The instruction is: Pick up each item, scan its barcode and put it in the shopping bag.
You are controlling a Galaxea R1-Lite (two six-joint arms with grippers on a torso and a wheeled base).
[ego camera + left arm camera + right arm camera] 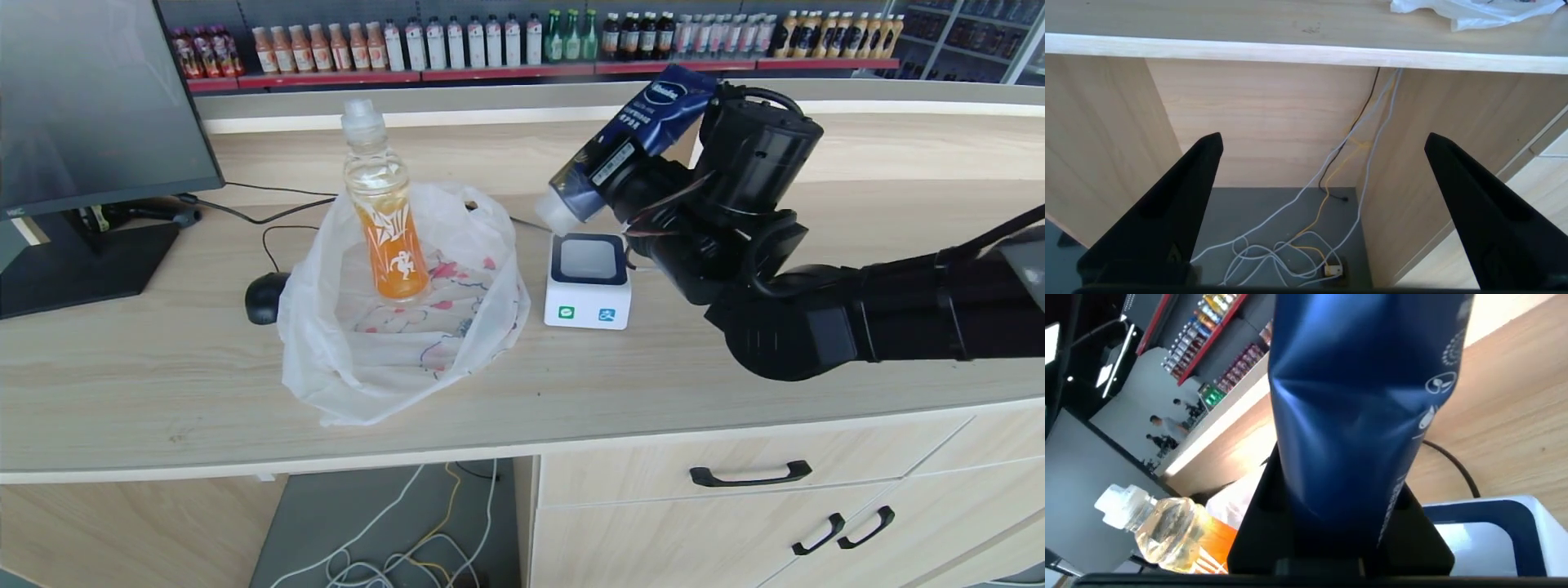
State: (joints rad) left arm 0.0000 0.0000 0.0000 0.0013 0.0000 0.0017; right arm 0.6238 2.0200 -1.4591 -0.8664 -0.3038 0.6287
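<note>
My right gripper [629, 184] is shut on a dark blue tube [629, 143] with a white cap, held tilted cap-down just above the white scanner box [588, 282]. In the right wrist view the blue tube [1364, 416] sits between the fingers, with the scanner [1503, 539] below it. An orange drink bottle [384, 208] stands upright inside the open white shopping bag [359, 351], left of the scanner. The bottle [1167, 531] also appears in the right wrist view. My left gripper [1319, 212] is open in front of the counter, at about table-top height, with cables on the floor in its view.
A monitor [90, 98] on its stand occupies the counter's left end, with a black mouse [265, 298] beside the bag. Cables [245, 214] run across the counter behind the bag. Drawers with black handles [751, 474] lie under the counter at right. Shelves of bottles [531, 41] line the back.
</note>
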